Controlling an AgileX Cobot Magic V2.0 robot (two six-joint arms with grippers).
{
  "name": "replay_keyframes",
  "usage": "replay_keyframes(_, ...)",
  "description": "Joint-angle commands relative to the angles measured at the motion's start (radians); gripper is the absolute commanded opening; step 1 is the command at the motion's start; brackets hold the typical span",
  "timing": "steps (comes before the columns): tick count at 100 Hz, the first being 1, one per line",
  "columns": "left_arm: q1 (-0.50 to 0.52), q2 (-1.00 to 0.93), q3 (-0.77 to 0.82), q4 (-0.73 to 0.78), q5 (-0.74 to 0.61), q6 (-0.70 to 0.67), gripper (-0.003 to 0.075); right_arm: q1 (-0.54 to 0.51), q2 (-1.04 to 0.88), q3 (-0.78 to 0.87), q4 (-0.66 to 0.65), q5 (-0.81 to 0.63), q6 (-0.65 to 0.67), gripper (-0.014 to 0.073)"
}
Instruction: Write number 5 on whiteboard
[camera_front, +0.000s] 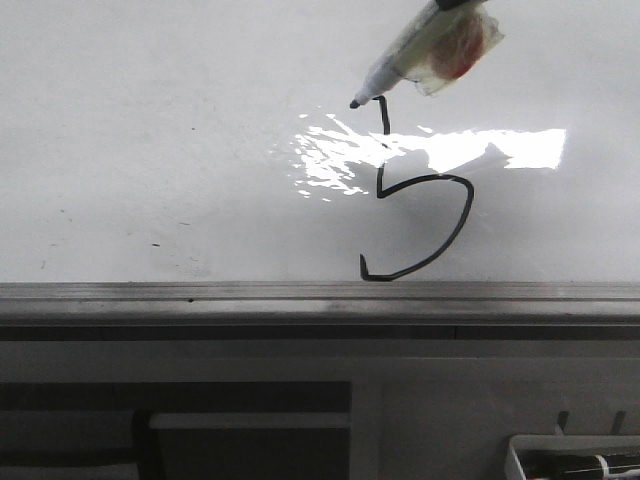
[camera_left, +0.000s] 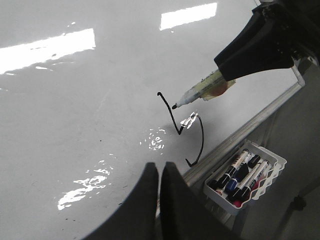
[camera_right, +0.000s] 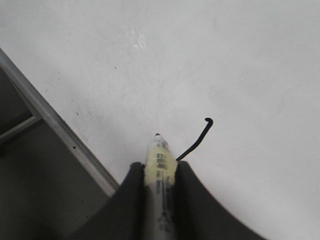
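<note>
The whiteboard (camera_front: 150, 150) fills the front view, glossy white with a glare patch. The number 5 (camera_front: 455, 225) shows as a thin black stem and a big curved belly that ends in a hook near the rail. My right gripper (camera_right: 159, 170) is shut on a marker (camera_front: 415, 45) wrapped in yellowish tape. The marker's black tip (camera_front: 354, 103) sits just left of the top of the stem, off the board's surface. The left wrist view shows the marker (camera_left: 200, 92), the strokes (camera_left: 201, 142) and the right gripper (camera_left: 227, 67). My left gripper (camera_left: 160, 172) is shut and empty, off the board near its rail.
A grey aluminium rail (camera_front: 320, 292) runs along the board's near edge, with grey cabinet panels (camera_front: 450, 400) below. A white tray (camera_left: 272, 162) holding several markers hangs below the rail on the right; its corner shows in the front view (camera_front: 515, 450).
</note>
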Motion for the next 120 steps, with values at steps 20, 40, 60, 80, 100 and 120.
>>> replay_keyframes(20, 0.002, 0.004, -0.026, -0.011, -0.08, -0.012, -0.002, -0.009, 0.01, -0.034, -0.044, -0.071, -0.006, -0.0058)
replay_keyframes(40, 0.002, 0.004, -0.026, -0.011, -0.08, -0.012, -0.002, -0.037, 0.01, -0.034, -0.06, -0.054, -0.006, -0.0058)
replay_keyframes(60, 0.002, 0.004, -0.026, -0.011, -0.08, -0.012, -0.002, -0.074, 0.01, -0.034, -0.06, -0.059, -0.003, -0.0058)
replay_keyframes(80, 0.002, 0.004, -0.026, -0.011, -0.081, -0.012, -0.002, -0.074, 0.019, -0.032, -0.06, -0.075, -0.003, -0.0058)
replay_keyframes(100, 0.002, 0.004, -0.026, -0.011, -0.082, -0.012, -0.002, -0.074, 0.035, -0.032, -0.053, -0.09, -0.003, -0.0058)
replay_keyframes(120, 0.002, 0.004, -0.026, -0.011, -0.082, -0.012, -0.002, -0.074, 0.05, -0.032, -0.053, -0.086, -0.003, -0.0058)
